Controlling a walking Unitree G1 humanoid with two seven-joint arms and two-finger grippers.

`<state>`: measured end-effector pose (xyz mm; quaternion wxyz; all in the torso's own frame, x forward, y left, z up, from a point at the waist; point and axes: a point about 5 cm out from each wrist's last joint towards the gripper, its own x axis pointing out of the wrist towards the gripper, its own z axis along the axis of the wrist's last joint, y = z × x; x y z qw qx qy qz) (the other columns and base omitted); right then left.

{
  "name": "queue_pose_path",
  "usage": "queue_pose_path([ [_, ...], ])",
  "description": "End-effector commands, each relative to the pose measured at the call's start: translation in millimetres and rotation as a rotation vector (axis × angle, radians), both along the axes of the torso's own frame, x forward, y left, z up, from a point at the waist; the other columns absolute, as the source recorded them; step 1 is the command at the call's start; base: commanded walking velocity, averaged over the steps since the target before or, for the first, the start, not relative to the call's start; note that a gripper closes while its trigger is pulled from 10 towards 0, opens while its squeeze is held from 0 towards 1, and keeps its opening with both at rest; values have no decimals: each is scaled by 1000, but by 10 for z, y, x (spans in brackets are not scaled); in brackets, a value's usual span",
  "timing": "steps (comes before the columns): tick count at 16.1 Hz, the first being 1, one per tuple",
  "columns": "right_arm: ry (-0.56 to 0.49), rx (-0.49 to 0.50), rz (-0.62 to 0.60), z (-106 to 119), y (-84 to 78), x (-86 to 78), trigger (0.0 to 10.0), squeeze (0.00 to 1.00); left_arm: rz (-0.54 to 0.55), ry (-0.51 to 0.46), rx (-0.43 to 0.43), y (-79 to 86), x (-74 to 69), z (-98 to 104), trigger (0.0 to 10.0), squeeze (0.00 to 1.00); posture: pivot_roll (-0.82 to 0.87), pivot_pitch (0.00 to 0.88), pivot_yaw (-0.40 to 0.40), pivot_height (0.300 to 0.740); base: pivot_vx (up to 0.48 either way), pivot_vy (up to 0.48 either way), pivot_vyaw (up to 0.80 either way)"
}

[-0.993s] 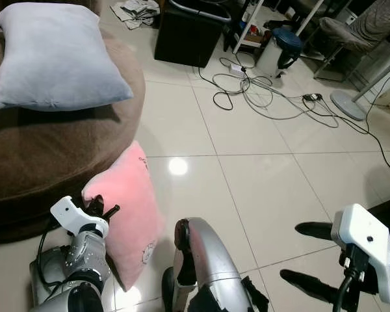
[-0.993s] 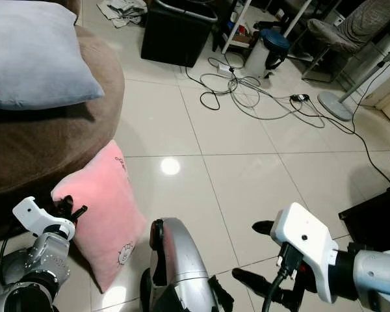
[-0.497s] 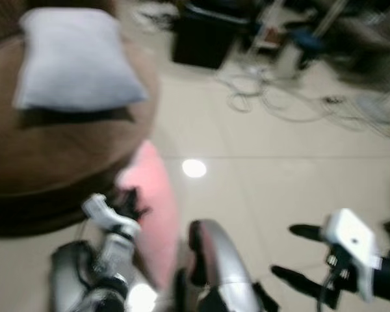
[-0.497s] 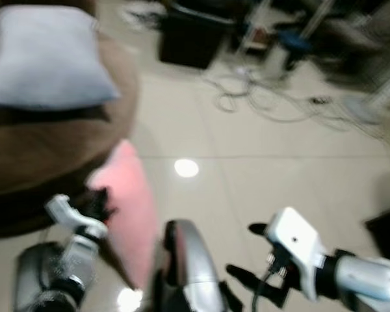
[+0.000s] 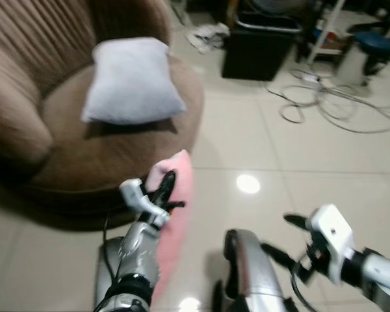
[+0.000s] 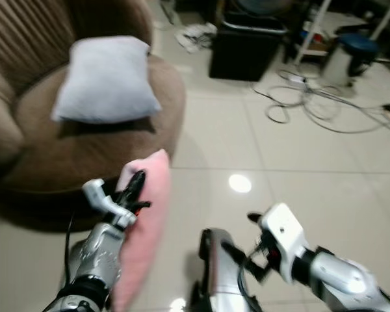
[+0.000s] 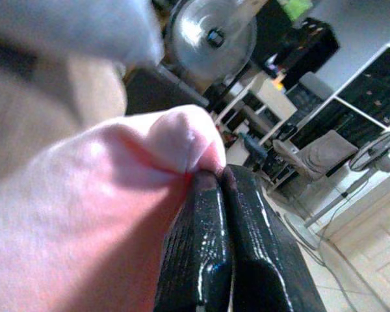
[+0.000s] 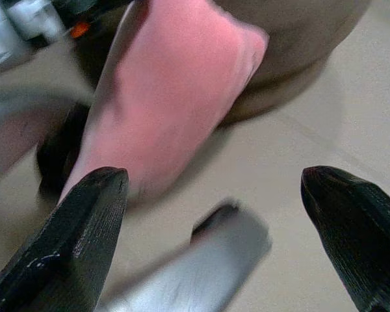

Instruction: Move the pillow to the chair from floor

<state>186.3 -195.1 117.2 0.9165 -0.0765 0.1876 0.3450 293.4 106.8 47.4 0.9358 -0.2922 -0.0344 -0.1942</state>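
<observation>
Pink pillow point(image 5: 172, 214) hanging upright from my left claw point(image 5: 165, 188), just in front of the brown chair point(image 5: 71, 153) and near its front edge; whether its lower end still touches the floor point(image 5: 279, 143) I cannot tell. In the left wrist view the two black fingers point(image 7: 208, 253) are pressed together on a bunched fold at the pillow's top corner, so the claw is clenched on fabric rather than on the body of the cushion. I judge the pillow light, soft and limp: it will sag and swing under the grip, and a thin pinch of plush cover could slip, so a hold deeper into the corner seam would be safer. My right claw point(image 8: 214, 195) is spread wide and carries nothing, low at the right with the pillow ahead of it, placed to support the free end if needed. On the chair seat a grey pillow point(image 5: 133, 81) already takes up the far middle; the bare seat lies nearer and to its left. Far right, loose cables point(image 5: 331, 110), a black bin point(image 5: 257, 45) and a pale bin with a blue top point(image 5: 376, 49) stand well apart from the path.
</observation>
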Motion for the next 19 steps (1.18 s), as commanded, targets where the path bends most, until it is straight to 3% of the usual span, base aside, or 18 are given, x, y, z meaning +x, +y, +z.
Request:
queue_pose_path([
  [1, -24, 2, -55, -37, -15, 34, 10000, 0, -9, -120, 27, -59, 130, 305, 0, 0, -46, 21, -8, 521, 0, 0, 0],
  [5, -93, 112, -177, -67, 87, 211, 10000, 0, -29, -231, 48, -12, 164, 655, 0, 0, 8, 0, 21, 521, 0, 0, 0],
  [8, -139, 194, -196, -61, 247, 334, 10000, 0, -34, -284, 82, 68, 123, 850, 0, 0, 43, 0, 26, 521, 0, 0, 0],
  [12, -207, 296, -244, 43, 415, 573, 10000, 0, -22, -387, 122, 72, 85, 1266, 0, 0, 87, 0, 24, 521, 0, 0, 0],
  [14, -227, 305, -269, 52, 478, 710, 10000, 0, 12, -438, 152, 81, 96, 1457, 0, 0, 101, 0, 23, 541, 0, 0, 0],
  [17, -266, 303, -255, 137, 529, 803, 10000, 0, 66, -461, 191, 135, 120, 1582, 39, 0, 87, 0, 21, 571, 0, 0, 0],
  [18, -284, 305, -251, 196, 531, 834, 10000, 0, 97, -451, 219, 168, 128, 1608, 6824, 0, 78, 0, 15, 581, 0, 0, 0],
  [19, -304, 292, -236, 241, 534, 848, 10000, 0, 94, -412, 246, 205, 106, 1586, 10000, 0, 77, 0, 10, 596, 0, 0, 0],
])
